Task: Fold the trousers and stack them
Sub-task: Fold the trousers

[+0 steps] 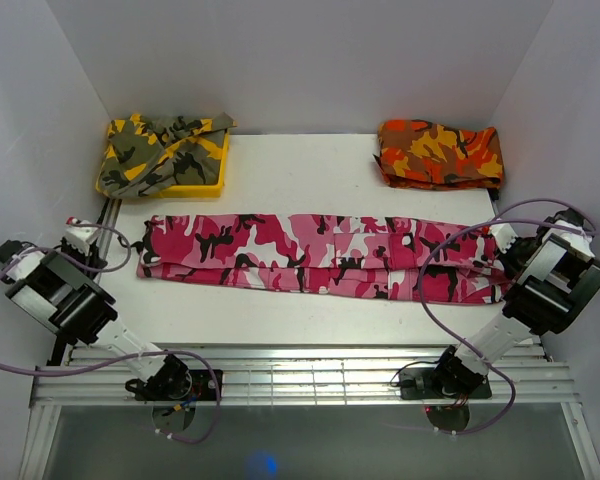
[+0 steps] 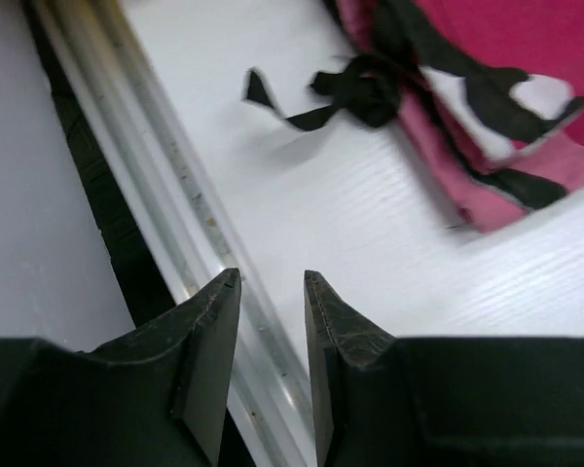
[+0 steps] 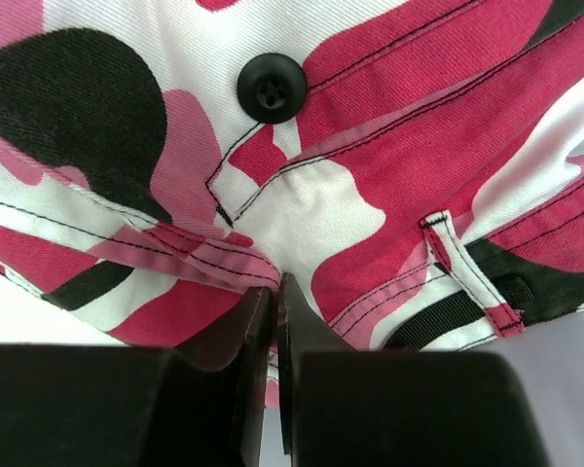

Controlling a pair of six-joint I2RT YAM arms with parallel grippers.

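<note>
The pink, white and black camouflage trousers lie flat across the table, folded lengthwise, cuffs at the left and waist at the right. My right gripper sits at the waist end; in the right wrist view its jaws are shut on the waistband edge of the trousers, below a black button. My left gripper hangs left of the cuffs. In the left wrist view it is open and empty above the table's left rail, with the cuff and its black drawstring ahead to the right.
A yellow-olive camouflage garment lies on a yellow tray at the back left. An orange-red camouflage garment is folded at the back right. White walls enclose the table; a metal rail runs along the near edge.
</note>
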